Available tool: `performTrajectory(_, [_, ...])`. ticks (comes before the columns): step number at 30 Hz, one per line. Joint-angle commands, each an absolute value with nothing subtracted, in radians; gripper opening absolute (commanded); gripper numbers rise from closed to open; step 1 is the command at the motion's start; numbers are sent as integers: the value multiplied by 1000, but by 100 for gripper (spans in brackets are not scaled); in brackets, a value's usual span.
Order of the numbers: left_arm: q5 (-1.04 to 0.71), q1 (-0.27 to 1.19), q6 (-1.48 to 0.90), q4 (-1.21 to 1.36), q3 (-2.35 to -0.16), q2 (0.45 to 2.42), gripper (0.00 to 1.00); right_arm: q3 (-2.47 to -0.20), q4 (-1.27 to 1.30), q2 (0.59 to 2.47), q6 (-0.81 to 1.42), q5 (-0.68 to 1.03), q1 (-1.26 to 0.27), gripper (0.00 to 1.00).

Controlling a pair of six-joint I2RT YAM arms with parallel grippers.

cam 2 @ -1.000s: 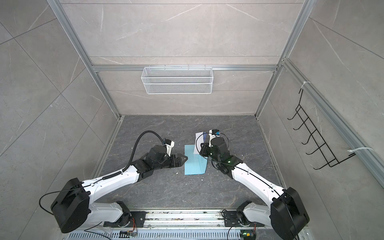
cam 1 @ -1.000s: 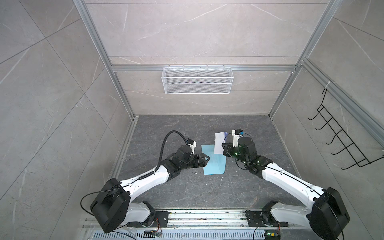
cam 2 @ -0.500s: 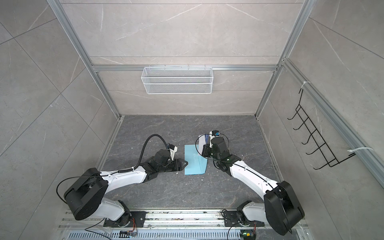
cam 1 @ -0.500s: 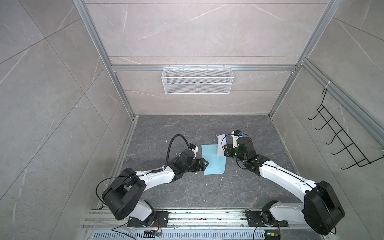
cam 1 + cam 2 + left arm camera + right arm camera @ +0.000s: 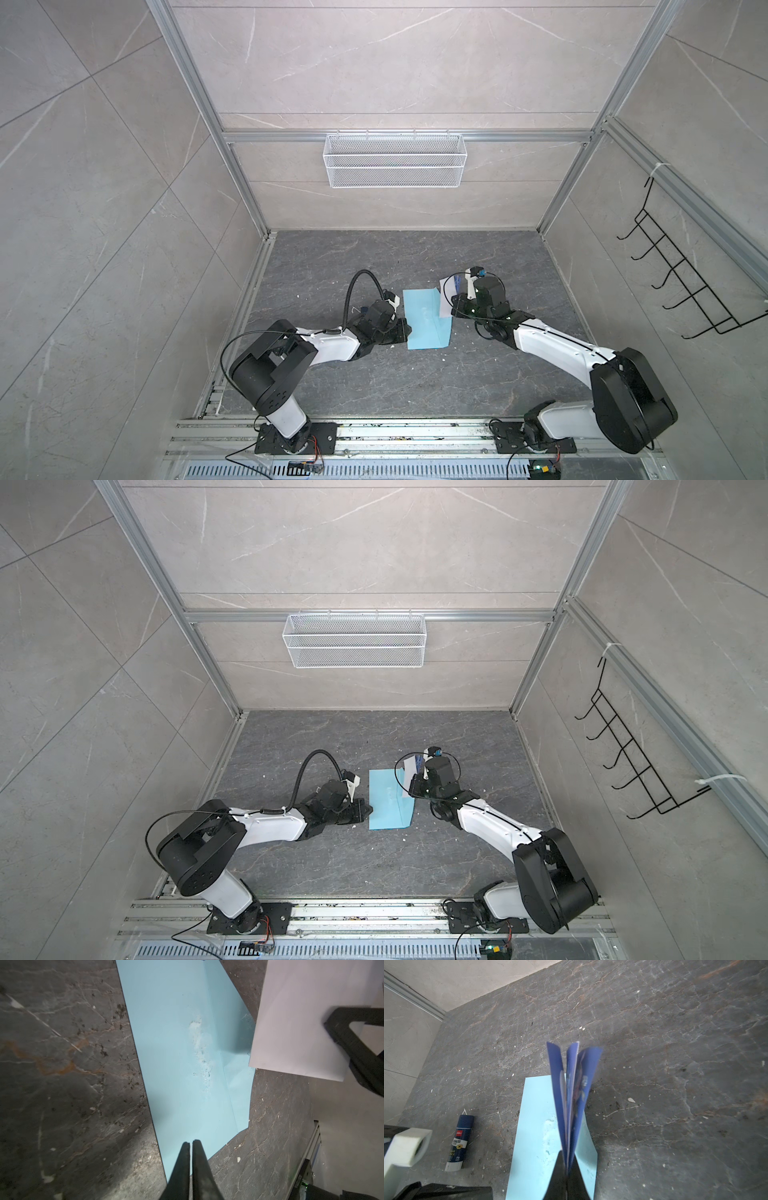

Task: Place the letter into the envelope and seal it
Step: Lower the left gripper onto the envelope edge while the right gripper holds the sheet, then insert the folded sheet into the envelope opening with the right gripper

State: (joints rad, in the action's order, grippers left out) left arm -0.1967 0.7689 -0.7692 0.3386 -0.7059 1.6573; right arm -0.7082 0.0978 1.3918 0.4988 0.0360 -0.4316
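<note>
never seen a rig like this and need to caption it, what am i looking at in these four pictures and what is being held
These are two robot arms bolted to a rail, each ending in a two-fingered pincer. Two pictures come from two separate cameras high above, looking down on nearly the same scene. The other two come from a small camera on each arm's wrist, looking along its fingers. On the dark stone surface lie a light blue envelope and, seen in the right wrist view, a glue stick. The right pincer is shut on the folded letter, holding it upright at the envelope's edge. The left pincer is shut, its tips over the envelope near one corner; whether it presses down I cannot tell.
</note>
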Motion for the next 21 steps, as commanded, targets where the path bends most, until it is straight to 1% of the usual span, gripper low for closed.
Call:
performTrajectory(1, [-219,770,-776,381,-749,1679,6,-688,153,1423,519,67,-423,0])
performTrajectory(6, [-207,769,-777,362,-759,1709,1,-679,182,1460,525,81,-416,0])
performTrajectory(8, [-203,769,-778,355,-759,1719,0,-675,192,1472,528,86,-412,0])
performTrajectory(21, [-170,770,-783,332,-748,1753,0,-652,242,1525,549,113,-399,0])
